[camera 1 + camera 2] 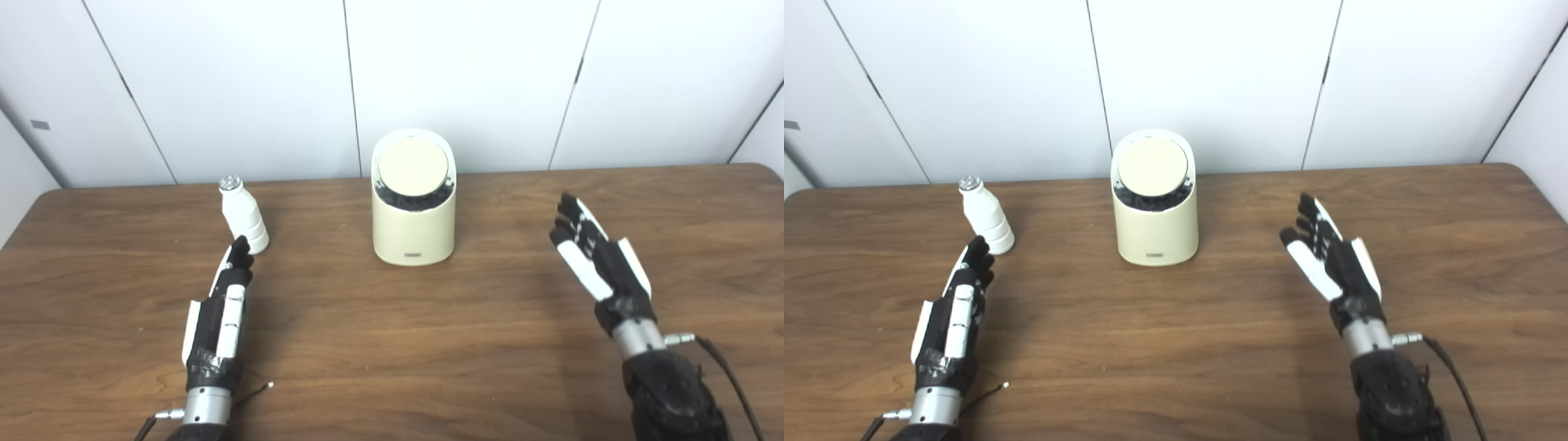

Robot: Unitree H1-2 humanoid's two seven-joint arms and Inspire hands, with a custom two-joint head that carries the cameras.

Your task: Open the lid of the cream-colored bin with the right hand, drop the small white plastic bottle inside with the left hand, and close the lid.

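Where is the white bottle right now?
The white bottle stands upright on the table's far left, left of the cream bin, just beyond the left hand.

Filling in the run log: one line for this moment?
left hand open near bottle | right hand open, empty | bin lid closed | bottle upright on table

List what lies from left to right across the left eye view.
left hand → white bottle → cream-colored bin → right hand, all over the wooden table.
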